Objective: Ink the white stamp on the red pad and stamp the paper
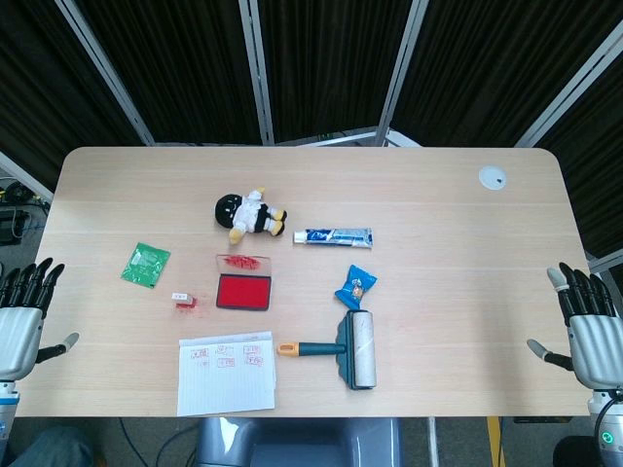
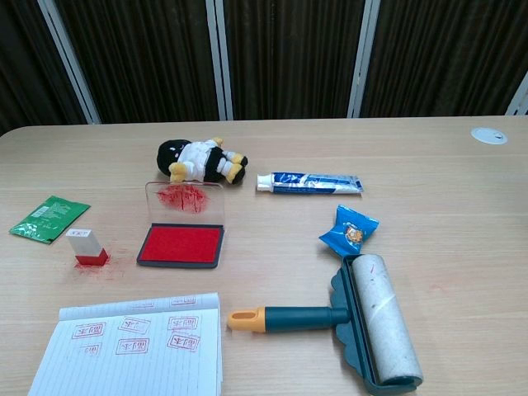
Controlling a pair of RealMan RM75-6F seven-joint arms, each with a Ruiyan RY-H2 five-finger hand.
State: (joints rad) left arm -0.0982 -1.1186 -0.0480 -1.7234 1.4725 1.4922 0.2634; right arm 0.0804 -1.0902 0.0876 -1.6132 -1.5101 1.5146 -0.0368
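Note:
The white stamp (image 1: 182, 300) (image 2: 86, 247) with a red base stands upright on the table, left of the red ink pad (image 1: 243, 292) (image 2: 182, 244), whose clear lid stands open behind it. The lined paper (image 1: 226, 372) (image 2: 136, 355) lies at the front edge and carries several red stamp marks. My left hand (image 1: 21, 313) hangs open off the table's left edge, far from the stamp. My right hand (image 1: 589, 329) is open off the right edge. Neither hand shows in the chest view.
A lint roller (image 1: 354, 348) (image 2: 371, 326) lies right of the paper. A blue snack packet (image 1: 355, 285) (image 2: 348, 229), a toothpaste tube (image 1: 333, 236) (image 2: 309, 183), a plush doll (image 1: 249, 215) (image 2: 198, 160) and a green packet (image 1: 145, 264) (image 2: 48, 218) lie around the pad.

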